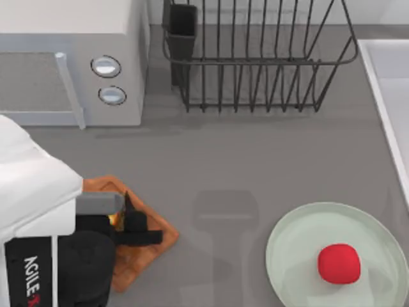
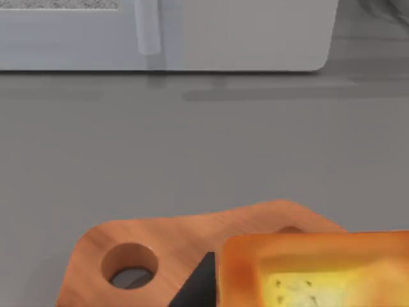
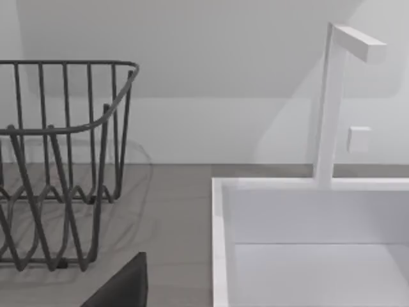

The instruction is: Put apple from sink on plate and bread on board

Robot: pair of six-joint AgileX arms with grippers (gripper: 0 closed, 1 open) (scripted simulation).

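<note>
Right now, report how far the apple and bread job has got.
Done: the apple lies on the plate, clear of the sink. In hand: the left gripper is over the board, and the left wrist view shows the bread at the board's surface, though whether the jaws have let go cannot be told. Left: confirm the bread rests on the board, release it and pull back.

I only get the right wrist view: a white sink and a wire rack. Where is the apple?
Observer: The apple sits on the plate, at the top view's lower right.
Operator: And the bread?
Observer: The left wrist view shows the bread over the board; I cannot tell whether it rests there.
Operator: Which arm is there?
Observer: The left gripper is above the board, at the top view's lower left.
</note>
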